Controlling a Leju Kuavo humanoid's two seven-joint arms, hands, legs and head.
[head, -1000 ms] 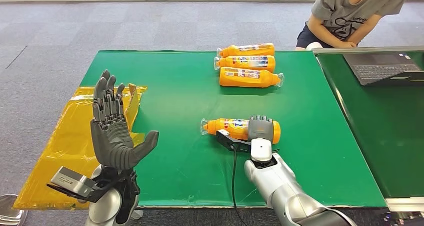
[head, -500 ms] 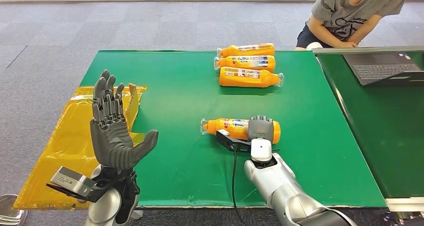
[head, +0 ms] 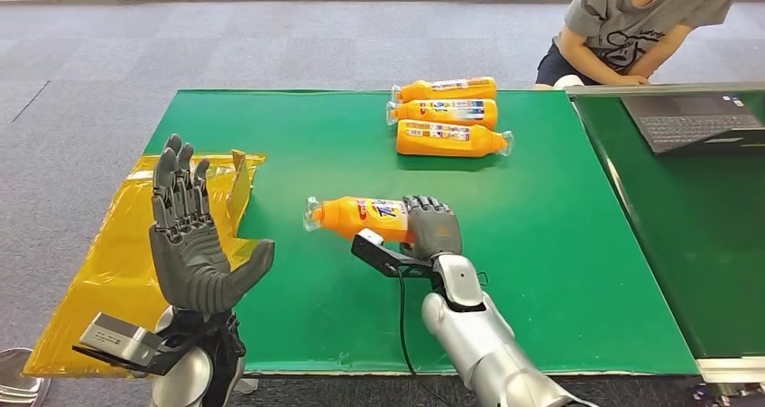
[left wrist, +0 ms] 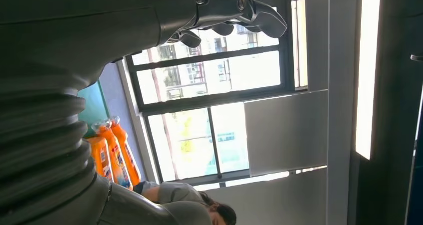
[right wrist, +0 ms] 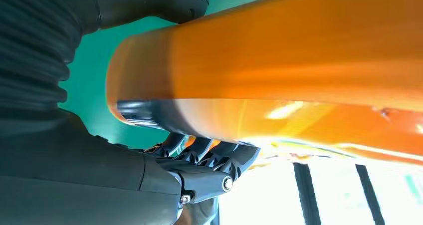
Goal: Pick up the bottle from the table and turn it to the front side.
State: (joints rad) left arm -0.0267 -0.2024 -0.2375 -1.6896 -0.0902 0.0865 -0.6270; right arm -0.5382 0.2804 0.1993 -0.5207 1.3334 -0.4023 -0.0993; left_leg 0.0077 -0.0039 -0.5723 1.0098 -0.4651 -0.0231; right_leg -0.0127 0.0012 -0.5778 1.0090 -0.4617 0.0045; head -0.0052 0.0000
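My right hand [head: 431, 229] grips an orange bottle [head: 358, 216] by its base end, lifted off the green table [head: 298, 136], cap pointing left. In the right wrist view the bottle [right wrist: 299, 55] spans the picture, and the fingers [right wrist: 209, 157] curl under it. My left hand [head: 191, 235] stands upright at the table's front left, palm facing right, fingers spread, holding nothing. Its fingers [left wrist: 234, 10] show against windows in the left wrist view.
Three more orange bottles [head: 447, 114] lie side by side at the table's far middle. A yellow sheet [head: 126, 245] lies along the table's left edge. A laptop [head: 690, 118] sits on a second table at right, with a person [head: 631, 19] crouched behind it.
My right hand has lifted the bottle and carried it left and a little toward the table's middle. My left hand has shifted slightly left and down.
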